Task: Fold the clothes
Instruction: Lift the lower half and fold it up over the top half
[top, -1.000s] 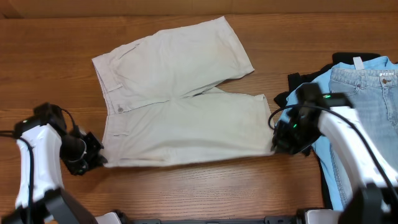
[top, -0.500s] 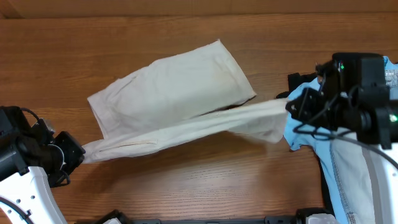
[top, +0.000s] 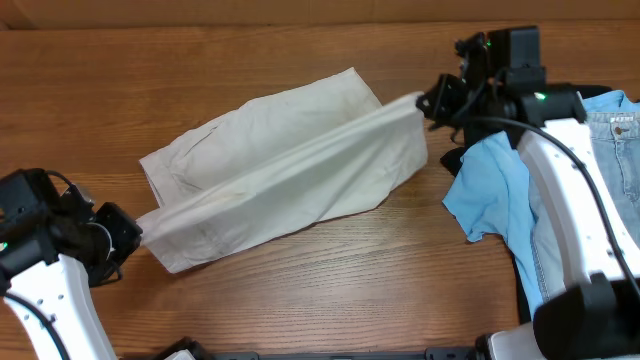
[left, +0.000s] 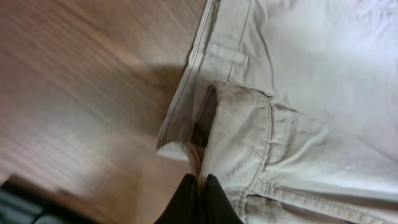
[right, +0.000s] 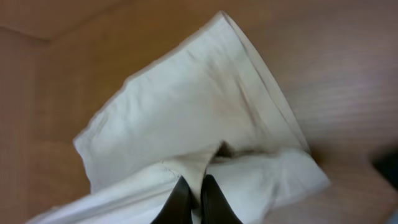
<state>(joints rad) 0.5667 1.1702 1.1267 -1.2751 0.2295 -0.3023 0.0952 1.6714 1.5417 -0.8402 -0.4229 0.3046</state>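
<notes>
Left gripper (left: 200, 185) pinched on shorts (top: 290, 165) waistband, right gripper (right: 194, 194) clamped on leg hem; uneven pull risks slip, crooked fold.

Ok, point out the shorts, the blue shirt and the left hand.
shorts (top: 290, 160): overhead view, middle of the folded cloth.
blue shirt (top: 490, 190): overhead view, its middle.
left hand (left: 202, 185): left wrist view, between its fingertips.
</notes>
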